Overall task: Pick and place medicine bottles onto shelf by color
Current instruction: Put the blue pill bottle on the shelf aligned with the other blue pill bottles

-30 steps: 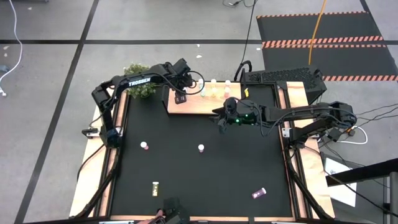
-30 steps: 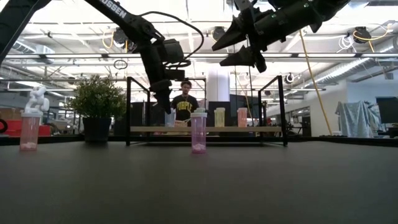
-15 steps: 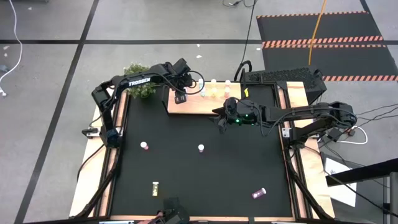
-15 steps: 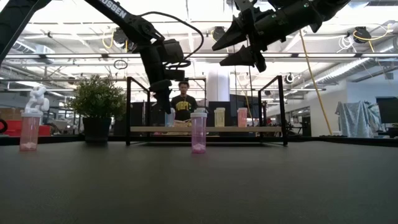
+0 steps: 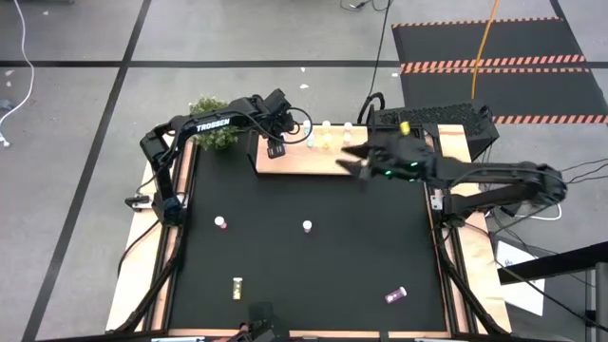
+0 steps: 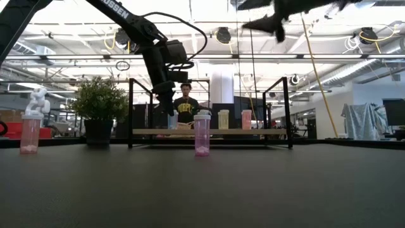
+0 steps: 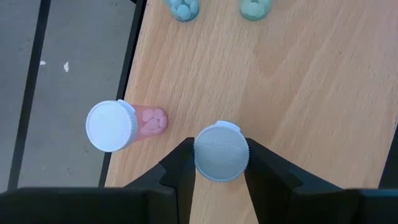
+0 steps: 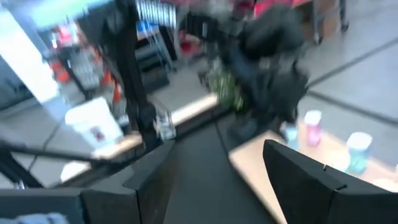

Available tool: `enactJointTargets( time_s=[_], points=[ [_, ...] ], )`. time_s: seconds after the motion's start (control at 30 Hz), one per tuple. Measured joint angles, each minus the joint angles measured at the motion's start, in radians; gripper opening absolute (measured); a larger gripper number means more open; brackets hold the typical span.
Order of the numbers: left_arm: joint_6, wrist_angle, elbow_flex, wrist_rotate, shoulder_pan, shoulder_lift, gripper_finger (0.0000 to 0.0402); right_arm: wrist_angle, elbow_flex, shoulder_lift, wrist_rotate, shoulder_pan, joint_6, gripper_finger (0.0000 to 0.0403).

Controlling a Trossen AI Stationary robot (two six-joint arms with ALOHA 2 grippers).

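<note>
The shelf [image 5: 304,157] is a light wooden board with black posts at the table's far edge; it also shows in the low view [image 6: 209,132]. My left gripper [image 5: 276,148] points down over the shelf's left end, shut on a white-capped bottle [image 7: 221,151]. A pink bottle [image 7: 118,124] stands on the board beside it, and two teal bottles [image 7: 183,7] stand farther along. Several more bottles [image 5: 328,139] stand at the board's far edge. My right gripper [image 5: 351,159] is open and empty, high over the shelf's right part; it also shows in the low view [image 6: 266,24]. My left gripper pinches the bottle at its white cap [image 7: 200,163] between its two fingers, one on each side. The fingers [image 7: 180,171] come from above, pointing down. The bottle is upright over the board; the cap hides its body and foot.
Two pink bottles [image 5: 220,222] [image 5: 307,226] stand on the black table top. A yellow bottle [image 5: 237,285] and a purple one [image 5: 396,294] lie near the front edge. A potted plant [image 5: 214,123] stands at the far left corner. A person [image 6: 185,107] is behind the shelf.
My right gripper has risen and gone toward the table's far right, from in front of the shelf to high over its right part, staying open and empty.
</note>
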Motion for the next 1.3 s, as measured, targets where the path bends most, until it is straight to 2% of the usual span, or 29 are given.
enactJointTargets(
  time_s=[0.13, 0.3, 0.43, 0.57, 0.73, 0.83, 0.97, 1.07, 1.3],
  points=[
    [-0.001, 0.000, 0.000, -0.001, -0.005, 0.000, 0.0120, -0.028, 0.000, -0.121, 0.002, -0.035, 0.000, 0.0235],
    [-0.030, -0.055, 0.052, -0.005, -0.041, -0.001, 0.0125, -0.107, 0.001, -0.202, 0.036, -0.056, 0.005, 0.0235],
    [-0.010, -0.106, 0.121, -0.007, -0.143, -0.002, 0.0126, -0.173, 0.001, -0.209, 0.075, -0.056, 0.006, 0.0235],
    [-0.012, -0.050, 0.164, -0.045, -0.246, 0.001, 0.0126, -0.184, 0.001, -0.185, 0.079, -0.056, 0.006, 0.0235],
    [-0.076, -0.020, 0.229, -0.094, -0.292, 0.105, 0.0126, -0.183, 0.001, -0.149, 0.079, -0.056, 0.004, 0.0235],
    [-0.091, -0.064, 0.294, -0.146, -0.303, 0.184, 0.0127, -0.182, 0.001, -0.130, 0.078, -0.056, 0.014, 0.0235],
    [-0.108, -0.136, 0.376, -0.156, -0.297, 0.238, 0.0127, -0.183, 0.001, -0.123, 0.064, -0.053, 0.052, 0.0235],
    [-0.108, -0.137, 0.407, -0.157, -0.284, 0.245, 0.0127, -0.191, 0.001, -0.123, 0.022, -0.053, 0.077, 0.0235],
    [-0.126, -0.144, 0.426, -0.123, -0.243, 0.244, 0.0127, -0.197, 0.001, -0.123, 0.020, -0.033, 0.087, 0.0235]
  ],
)
